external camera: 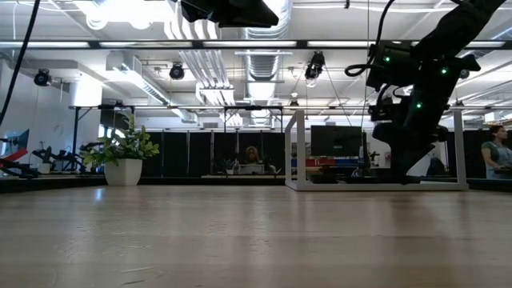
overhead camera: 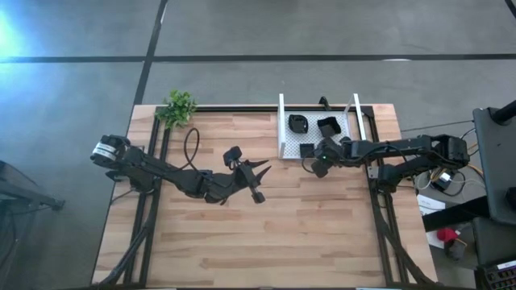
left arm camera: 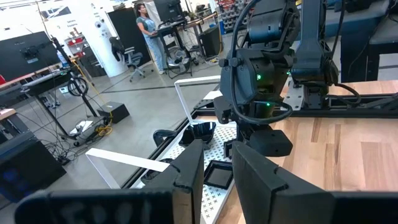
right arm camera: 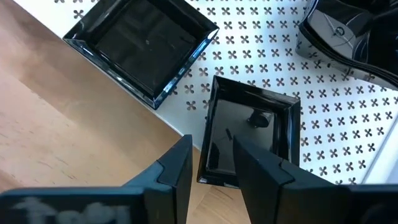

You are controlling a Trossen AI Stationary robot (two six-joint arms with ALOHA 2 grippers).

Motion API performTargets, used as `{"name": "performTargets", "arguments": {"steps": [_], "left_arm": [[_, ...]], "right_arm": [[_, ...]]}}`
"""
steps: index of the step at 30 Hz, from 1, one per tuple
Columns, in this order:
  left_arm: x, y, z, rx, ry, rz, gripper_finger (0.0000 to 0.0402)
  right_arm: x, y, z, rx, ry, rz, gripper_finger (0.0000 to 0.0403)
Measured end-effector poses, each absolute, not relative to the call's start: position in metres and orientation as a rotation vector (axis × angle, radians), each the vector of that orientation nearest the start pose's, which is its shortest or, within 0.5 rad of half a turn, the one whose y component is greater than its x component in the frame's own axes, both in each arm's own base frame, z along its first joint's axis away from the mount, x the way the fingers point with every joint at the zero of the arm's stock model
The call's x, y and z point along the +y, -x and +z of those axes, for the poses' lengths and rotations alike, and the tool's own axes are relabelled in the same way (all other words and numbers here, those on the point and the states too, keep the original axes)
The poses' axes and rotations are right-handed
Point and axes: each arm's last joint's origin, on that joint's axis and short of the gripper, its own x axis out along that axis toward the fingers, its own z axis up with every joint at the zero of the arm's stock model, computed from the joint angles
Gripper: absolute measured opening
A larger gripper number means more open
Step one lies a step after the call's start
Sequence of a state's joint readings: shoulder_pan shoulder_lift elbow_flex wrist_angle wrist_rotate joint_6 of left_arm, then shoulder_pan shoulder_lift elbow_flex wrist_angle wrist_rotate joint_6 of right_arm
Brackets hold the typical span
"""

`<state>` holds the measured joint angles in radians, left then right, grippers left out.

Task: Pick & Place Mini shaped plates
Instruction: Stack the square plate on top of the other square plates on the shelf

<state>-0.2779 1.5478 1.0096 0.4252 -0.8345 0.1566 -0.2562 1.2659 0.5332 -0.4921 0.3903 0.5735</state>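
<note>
**Op:** Black gloss right under me. The right gripper (right arm camera: 210, 165) hangs over the near edge of the white mesh tray (right arm camera: 348, 118), and a small square plate (right arm camera: 252, 134) sits directly below the fingertips, partly past the tray's lip toward the wood. Fingers stand apart with nothing between them; one pad (right arm camera: 177, 171) is outside the plate's near wall, the other (right arm camera: 261, 168) over its well.

**Obs:** So which way is the move?

**Op:** Straight down, I judge; the wall runs along the fingers' gap, so no turn of the wrist seems needed. A larger square plate (right arm camera: 142, 46) lies just beside it, along the same edge of the tray, apart from the first.

**Obs:** And the other arm?

**Op:** The left gripper (overhead camera: 256, 179) waits mid-table, well apart from the tray, fingers parted and empty. The right arm is plainly nearer.

**Obs:** Anything unclear?

**Op:** A rounded plate (right arm camera: 348, 31) at the far side is cut off. From above, my own gripper covers the target, and I count only a few plates.
</note>
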Motion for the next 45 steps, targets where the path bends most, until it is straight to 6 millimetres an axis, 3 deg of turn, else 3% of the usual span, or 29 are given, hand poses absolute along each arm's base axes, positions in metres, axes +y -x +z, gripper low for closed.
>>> {"name": "performTargets", "arguments": {"steps": [20, 28, 33, 45], "left_arm": [[-0.073, -0.334, 0.283, 0.147, -0.217, 0.547, 0.0081], [-0.073, -0.334, 0.283, 0.147, -0.217, 0.548, 0.0081], [-0.073, -0.334, 0.283, 0.147, -0.217, 0.548, 0.0081], [-0.073, -0.334, 0.283, 0.147, -0.217, 0.548, 0.0081]], "right_arm": [[-0.059, -0.180, 0.139, 1.059, -0.392, -0.901, 0.0095], [-0.059, -0.180, 0.139, 1.066, -0.376, -0.893, 0.0019], [-0.059, -0.180, 0.140, 1.073, -0.359, -0.887, 0.0010], [-0.060, -0.190, 0.164, 1.124, -0.314, -0.850, 0.0008]]}}
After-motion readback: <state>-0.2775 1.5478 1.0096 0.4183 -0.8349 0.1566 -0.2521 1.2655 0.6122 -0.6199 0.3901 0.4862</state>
